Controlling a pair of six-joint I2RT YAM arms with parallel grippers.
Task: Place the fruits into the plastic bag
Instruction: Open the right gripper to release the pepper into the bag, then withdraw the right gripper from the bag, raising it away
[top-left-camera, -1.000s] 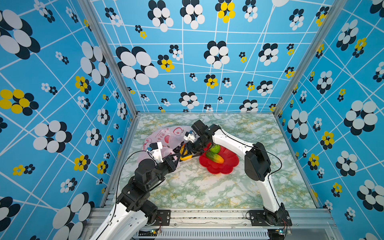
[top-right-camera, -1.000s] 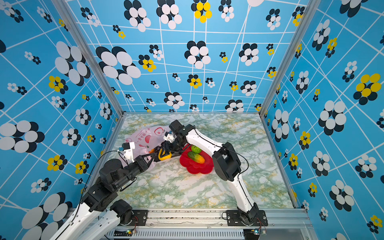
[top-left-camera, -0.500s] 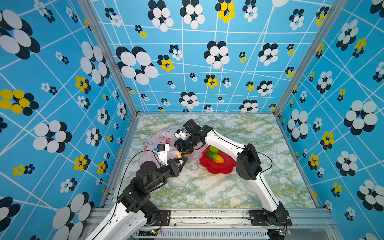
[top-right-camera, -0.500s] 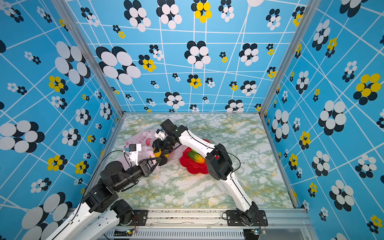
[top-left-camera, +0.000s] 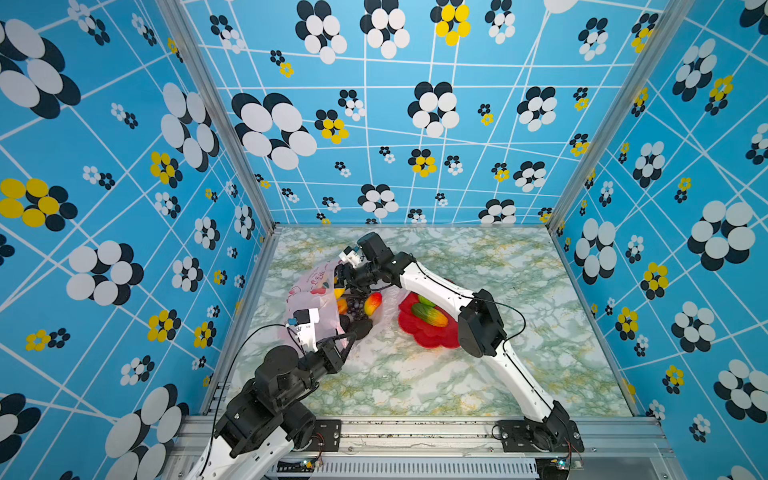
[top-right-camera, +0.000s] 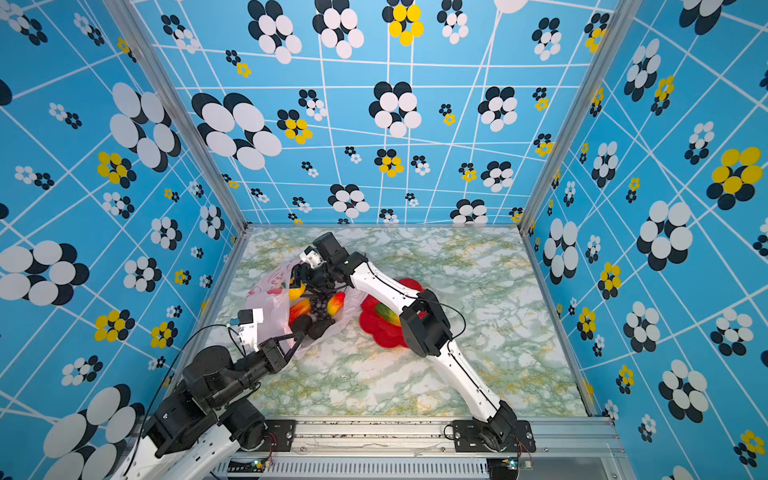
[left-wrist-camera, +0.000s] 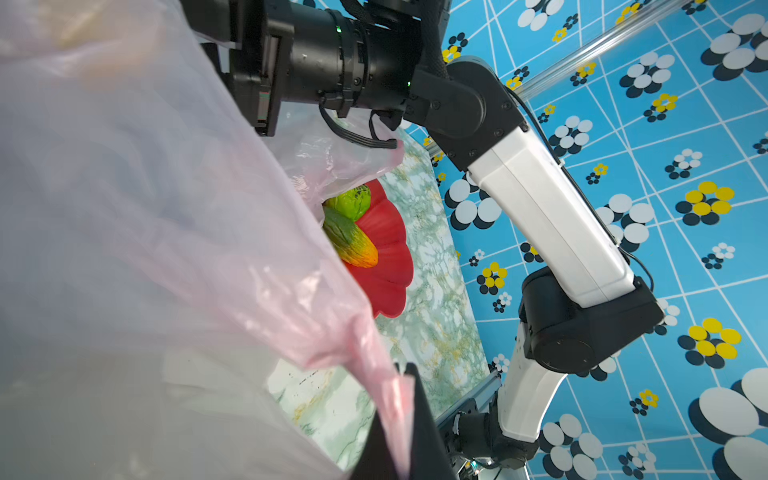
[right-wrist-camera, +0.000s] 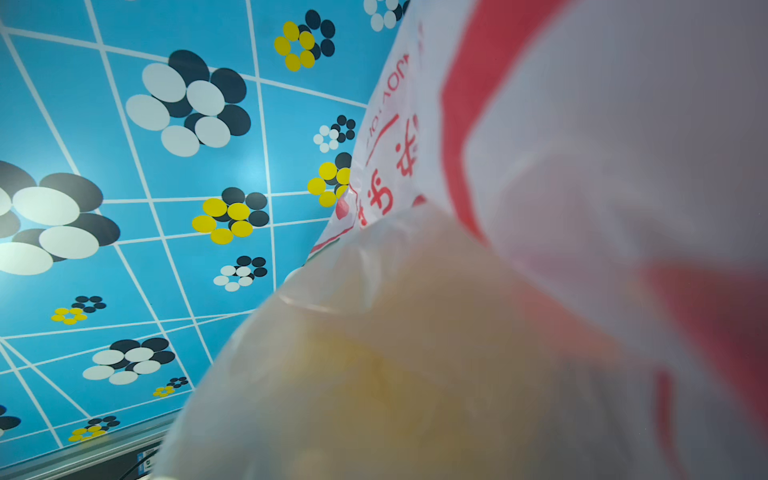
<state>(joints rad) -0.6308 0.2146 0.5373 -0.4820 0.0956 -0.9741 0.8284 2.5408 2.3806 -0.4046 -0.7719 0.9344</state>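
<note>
**A:** Where's the plastic bag (top-left-camera: 309, 291)?

**B:** Far-left on the marble table (top-left-camera: 415, 374), mouth facing right. The left gripper (top-left-camera: 351, 334) is clamped tight on its near rim.

**A:** And the right gripper (top-left-camera: 343, 282)?

**B:** At the bag's far rim, just above a yellow fruit (top-left-camera: 338, 293). Its fingers are hidden, so I can't tell if they are spread or gripping.

**A:** Other fruits?

**B:** In the bag's mouth: grape bunch (top-left-camera: 355, 305), mango (top-left-camera: 372, 303), red fruit (top-left-camera: 341, 306), avocado (top-left-camera: 361, 326). On the red dish (top-left-camera: 428, 338) just right of the bag: kiwi (left-wrist-camera: 353, 199), oblong fruit (top-left-camera: 430, 315).

Translucent pale pink plastic bag (top-left-camera: 309, 286) with red print; red dish (top-left-camera: 422, 338); green-yellow-orange oblong fruit (top-left-camera: 430, 314); grapes (top-left-camera: 355, 305) seemingly dark purple; red-yellow mango (top-left-camera: 372, 302); green-white marbled table (top-left-camera: 415, 374) with yellow veins; blue walls (top-left-camera: 124, 166) with white lines and black-white and black-yellow flowers
</note>
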